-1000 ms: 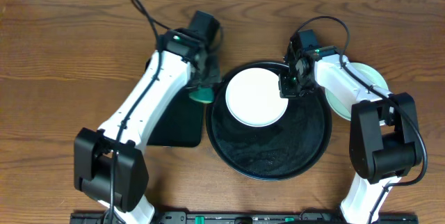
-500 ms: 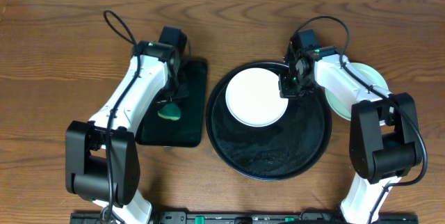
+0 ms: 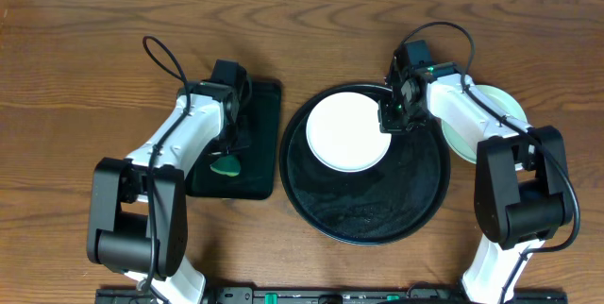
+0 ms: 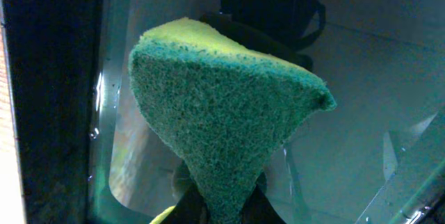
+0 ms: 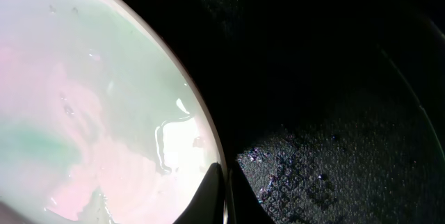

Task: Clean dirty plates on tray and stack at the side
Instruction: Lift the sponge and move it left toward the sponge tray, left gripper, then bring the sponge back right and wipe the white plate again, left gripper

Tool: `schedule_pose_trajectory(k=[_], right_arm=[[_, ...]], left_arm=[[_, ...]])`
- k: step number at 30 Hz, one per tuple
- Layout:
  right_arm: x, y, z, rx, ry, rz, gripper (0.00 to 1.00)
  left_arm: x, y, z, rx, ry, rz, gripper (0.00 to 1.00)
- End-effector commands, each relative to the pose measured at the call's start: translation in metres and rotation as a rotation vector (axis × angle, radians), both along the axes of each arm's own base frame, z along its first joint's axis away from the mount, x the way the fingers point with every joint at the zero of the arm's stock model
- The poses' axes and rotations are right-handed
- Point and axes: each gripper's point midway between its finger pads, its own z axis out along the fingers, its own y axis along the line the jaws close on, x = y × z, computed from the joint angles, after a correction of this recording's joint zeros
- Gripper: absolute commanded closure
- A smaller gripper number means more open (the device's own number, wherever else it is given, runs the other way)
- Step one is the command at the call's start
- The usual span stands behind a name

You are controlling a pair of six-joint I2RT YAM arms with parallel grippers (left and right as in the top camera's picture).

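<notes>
The white plate (image 3: 344, 132) lies in the black tray (image 3: 368, 211), in the part of it that falls just left of the right gripper (image 3: 390, 120). That gripper's jaws are closed together right at the plate's rim. In the right wrist view the rim runs in behind the fingertips (image 5: 208, 195), so it is hard to tell whether they nip it or only rest against it. The plate's face has a wet, glossy sheen. On the gripper's other side, just off the tray and largely covered by the right arm, lie the mint-green plates (image 3: 502, 108); only their outer edge shows, so they cannot be counted.

Well apart to the left, the left gripper (image 3: 228, 153) is clamped on the narrow end of a green sponge (image 4: 222, 113) with a yellow back. The sponge fans out ahead of the fingers, above the shiny floor of a dark green rectangular tray (image 3: 262, 115). In the wrist view the sponge blocks only a middle part of that tray. Everything stands on a wooden table (image 3: 75, 59), and a black cable (image 3: 159, 51) loops out behind the left arm.
</notes>
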Motion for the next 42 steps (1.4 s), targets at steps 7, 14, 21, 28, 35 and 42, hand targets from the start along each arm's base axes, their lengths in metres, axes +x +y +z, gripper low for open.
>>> schedule_pose_trajectory(k=[7,14,21,28,35,42], right_arm=[[-0.003,0.008,0.000,0.033,0.007,0.018,0.99],[-0.003,0.008,0.000,0.033,0.007,0.018,0.99],[-0.003,0.008,0.000,0.033,0.007,0.018,0.99],[-0.002,0.008,0.000,0.033,0.005,0.018,0.99],[-0.003,0.012,0.000,0.034,0.004,0.027,0.99],[-0.006,0.024,0.000,0.035,-0.001,0.059,0.99]], left_arm=[[0.008,-0.002,0.018,-0.008,-0.029,-0.019,0.93],[0.037,-0.030,0.066,-0.110,-0.163,-0.049,0.93],[0.049,-0.063,0.081,-0.143,-0.255,-0.101,0.93],[0.046,-0.117,0.086,-0.270,-0.283,-0.117,0.93],[0.043,-0.144,0.095,-0.380,-0.274,-0.122,0.93],[0.042,-0.170,0.104,-0.476,-0.280,-0.153,0.93]])
